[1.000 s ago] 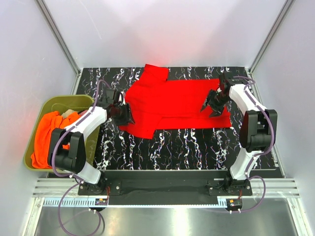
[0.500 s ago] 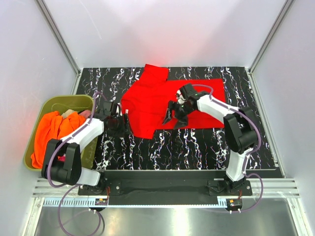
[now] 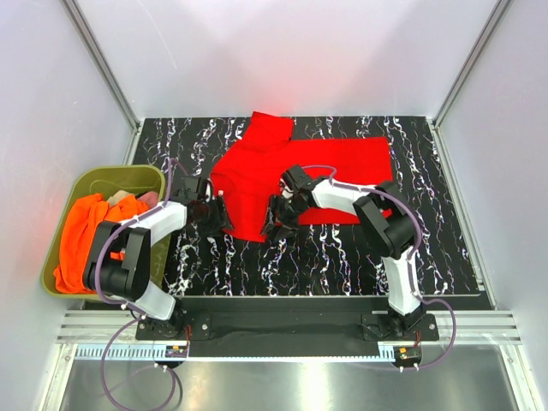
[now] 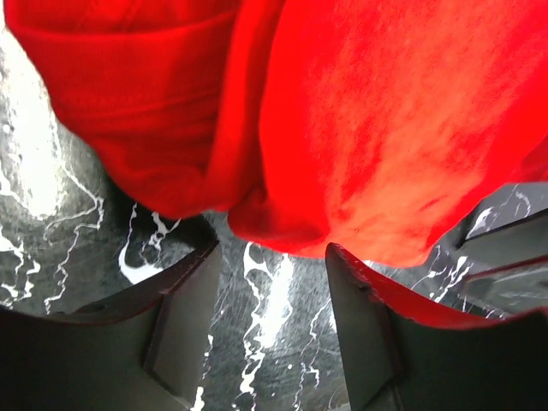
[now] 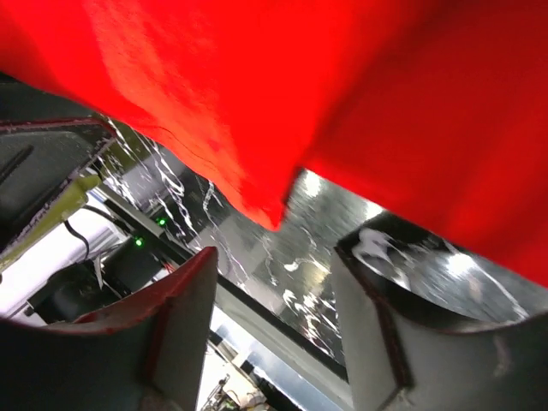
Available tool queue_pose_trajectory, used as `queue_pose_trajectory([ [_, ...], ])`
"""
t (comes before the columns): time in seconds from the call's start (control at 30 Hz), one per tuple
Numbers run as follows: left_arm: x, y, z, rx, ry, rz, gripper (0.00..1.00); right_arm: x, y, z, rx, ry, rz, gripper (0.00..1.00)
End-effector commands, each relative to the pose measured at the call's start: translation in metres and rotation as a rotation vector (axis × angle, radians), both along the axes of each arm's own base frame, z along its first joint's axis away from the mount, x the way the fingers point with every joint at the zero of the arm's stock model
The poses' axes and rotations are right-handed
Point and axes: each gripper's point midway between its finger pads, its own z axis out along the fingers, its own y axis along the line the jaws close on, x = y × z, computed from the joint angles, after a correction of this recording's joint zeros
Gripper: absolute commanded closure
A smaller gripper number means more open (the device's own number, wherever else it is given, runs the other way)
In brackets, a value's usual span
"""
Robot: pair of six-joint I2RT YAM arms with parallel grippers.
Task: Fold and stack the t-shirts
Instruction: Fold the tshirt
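Observation:
A bright red t-shirt [image 3: 282, 167] lies partly folded on the black marbled table [image 3: 342, 257]. My left gripper [image 3: 216, 218] is open at the shirt's near left corner, with the red hem [image 4: 282, 163] just ahead of its fingers. My right gripper [image 3: 276, 224] is open at the shirt's near edge, close to the lower corner; the red cloth [image 5: 342, 94] hangs just above its fingers. Neither holds cloth. An orange t-shirt [image 3: 81, 240] and a beige one [image 3: 128, 195] lie in the tub.
An olive-green tub [image 3: 103, 178] stands off the table's left edge. White walls and metal posts close in the back and sides. The arm bases sit on the black rail [image 3: 282, 321] at the near edge.
My right gripper has swept left across the shirt from its right end to about the middle of its near edge. My left gripper has shifted slightly along the left corner.

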Motion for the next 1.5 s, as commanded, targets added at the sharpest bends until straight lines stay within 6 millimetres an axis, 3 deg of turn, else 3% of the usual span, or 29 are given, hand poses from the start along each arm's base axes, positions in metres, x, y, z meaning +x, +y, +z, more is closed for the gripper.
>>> queue_pose_trajectory([
  [0.0,0.008,0.004,-0.007,0.013,-0.024,0.036,0.43,0.007,0.019,-0.005,0.008,-0.026,-0.014,0.39],
  [0.53,0.003,0.003,-0.004,-0.011,-0.028,0.081,0.56,0.0,0.032,-0.027,-0.065,0.027,-0.09,0.58],
  [0.63,0.005,0.004,-0.001,-0.013,-0.039,0.084,0.65,0.002,0.031,-0.024,-0.066,0.009,-0.089,0.65],
  [0.8,0.007,0.0,0.009,-0.029,-0.052,0.081,0.82,0.009,0.032,-0.011,-0.049,-0.05,-0.064,1.0],
  [0.97,0.016,-0.002,0.03,-0.042,-0.099,0.075,0.99,0.022,0.028,0.017,-0.013,-0.133,-0.054,1.0],
  [1.2,0.042,-0.007,0.071,-0.041,-0.184,0.067,1.0,0.049,0.02,0.057,0.037,-0.207,-0.054,1.0],
  [1.27,0.05,-0.008,0.072,-0.036,-0.185,0.061,1.0,0.055,0.014,0.056,0.023,-0.208,-0.051,1.0],
  [1.4,0.076,-0.014,0.083,-0.04,-0.211,0.052,1.0,0.088,0.003,0.067,0.052,-0.22,-0.084,1.0],
  [1.47,0.087,-0.016,0.08,-0.036,-0.204,0.049,1.0,0.097,-0.001,0.06,0.045,-0.202,-0.087,1.0],
])
